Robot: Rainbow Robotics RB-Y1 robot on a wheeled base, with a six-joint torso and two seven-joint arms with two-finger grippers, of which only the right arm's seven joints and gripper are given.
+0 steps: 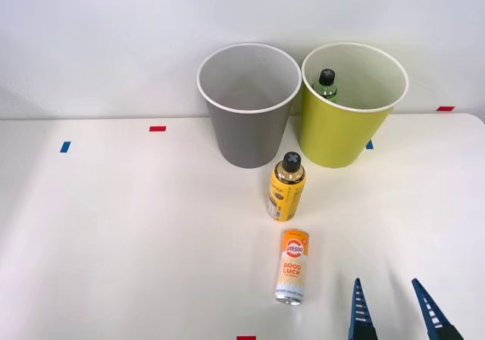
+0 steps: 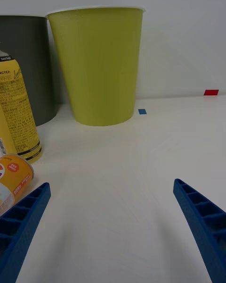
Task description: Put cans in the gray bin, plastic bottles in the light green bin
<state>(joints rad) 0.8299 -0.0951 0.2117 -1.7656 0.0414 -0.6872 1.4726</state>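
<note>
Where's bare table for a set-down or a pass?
Free: the whole robot-left half of the table, and right of the lime bin. Crowded: the centre line, gray bin, yellow bottle, can, with the open right gripper beside the can.

Two blue fingers of the right gripper (image 1: 394, 310) rise from the lower right of the front view, each a slim, pointed wedge with ribbed, ladder-like cutouts, darkening to black at the base. In the wrist view the fingers (image 2: 21, 217) fill the bottom corners, their moulded blue plastic showing open rectangular cells along the edges.
</note>
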